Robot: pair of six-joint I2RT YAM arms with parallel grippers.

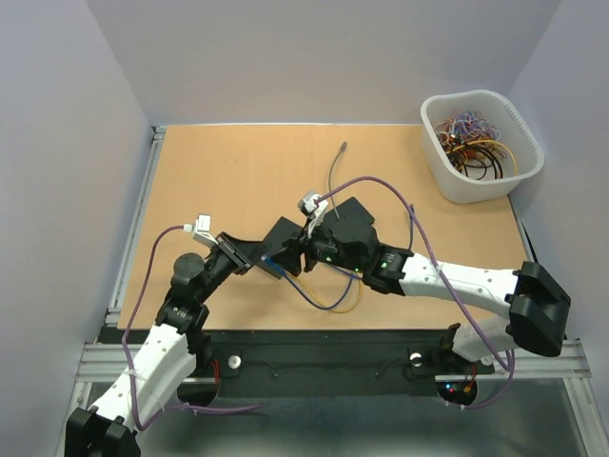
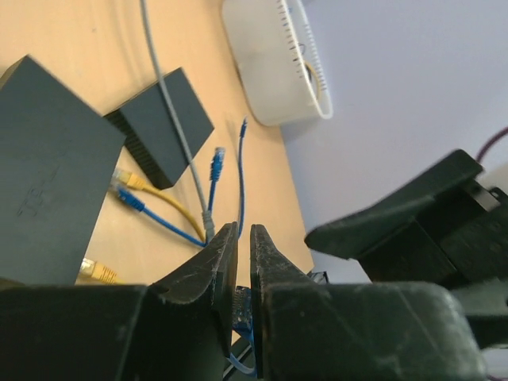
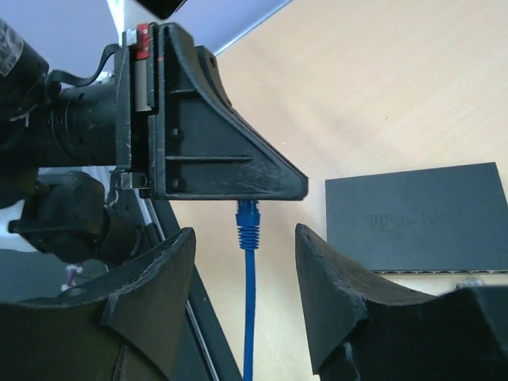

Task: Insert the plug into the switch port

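Over the middle of a wooden table [image 1: 238, 181], the left gripper [image 2: 243, 232] is clamping the blue plug [image 3: 248, 216] with its jaws drawn in to a narrow slit, holding it in the air with the blue cable [image 3: 249, 317] trailing from it. The right gripper [image 3: 244, 238] is standing with its jaws wide on either side of that cable, gripping nothing and touching nothing. The plug is hanging near the black switch [image 3: 417, 218] but apart from it. The switch is lying flat on the table, with a yellow lead [image 2: 125, 178] and a second blue lead [image 2: 139, 206] running into its side. A smaller black box [image 2: 163, 127] is sitting just beside it, with a grey cable [image 2: 171, 103] crossing over the top. At the far right corner, well apart from both arms, a white plastic tub [image 1: 473, 188] is sitting upright and holding a loose tangle of wires [image 1: 474, 143] in orange, black, blue and purple, piled inside it
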